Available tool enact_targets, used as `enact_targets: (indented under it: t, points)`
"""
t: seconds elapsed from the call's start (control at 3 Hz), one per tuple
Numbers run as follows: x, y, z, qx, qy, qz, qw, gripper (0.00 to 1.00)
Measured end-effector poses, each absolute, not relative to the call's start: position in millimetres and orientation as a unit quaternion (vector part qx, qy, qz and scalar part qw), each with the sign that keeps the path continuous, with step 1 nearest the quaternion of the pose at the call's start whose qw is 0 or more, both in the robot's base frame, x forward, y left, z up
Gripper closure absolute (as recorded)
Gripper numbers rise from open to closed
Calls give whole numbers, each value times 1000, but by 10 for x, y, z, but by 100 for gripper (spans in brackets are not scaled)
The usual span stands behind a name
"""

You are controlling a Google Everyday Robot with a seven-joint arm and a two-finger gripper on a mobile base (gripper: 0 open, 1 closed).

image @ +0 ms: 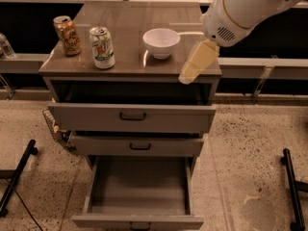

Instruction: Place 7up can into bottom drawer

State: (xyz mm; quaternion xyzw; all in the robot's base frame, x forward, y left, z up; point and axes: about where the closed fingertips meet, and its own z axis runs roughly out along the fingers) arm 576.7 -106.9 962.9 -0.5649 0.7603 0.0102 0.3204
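Note:
The 7up can, white with green markings and a silver top, stands upright on the cabinet top toward its front left. The bottom drawer is pulled far out below, its grey tray bare inside. My gripper hangs from the white arm at the cabinet's front right edge, well to the right of the can and apart from it. It shows as one pale wedge pointing down-left.
A brown-gold patterned can stands left of the 7up can. A white bowl sits mid-top, between the can and my gripper. The two upper drawers are slightly open. Dark stand legs lie on the speckled floor either side.

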Motion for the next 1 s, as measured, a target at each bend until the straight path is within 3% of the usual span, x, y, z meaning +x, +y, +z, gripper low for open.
enact_targets:
  t: [0.33,1.0]
  points:
    - [5857,-960,9631,-550,761,23,343,0]
    - [6257,-242,9723,-467,720,126,497,0]
